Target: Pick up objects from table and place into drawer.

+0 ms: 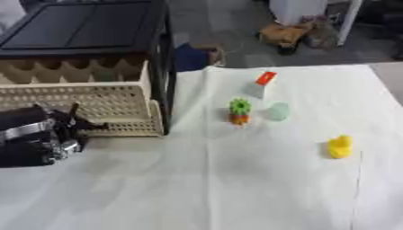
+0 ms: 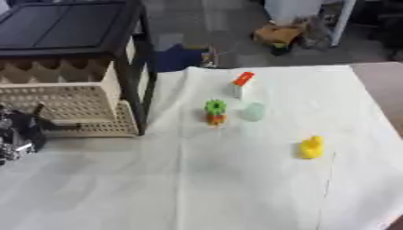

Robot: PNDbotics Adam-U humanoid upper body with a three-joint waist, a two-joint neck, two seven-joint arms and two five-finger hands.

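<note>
While four small objects sit on the worktop (image 1: 260,179), the left hand (image 1: 47,134), fingers spread and empty, moves toward the drawer (image 1: 87,105).

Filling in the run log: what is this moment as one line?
left robot hand: at pulled-out drawer front, holding nothing | right: not in view | yellow duck, green-orange toy: on table

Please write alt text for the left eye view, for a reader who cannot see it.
The robot's black left hand reaches toward a beige perforated plastic drawer pulled out of a black cabinet at the left. On the white tablecloth stand a yellow toy duck, a green-and-orange toy, a pale green cup and an orange-topped white block.
</note>
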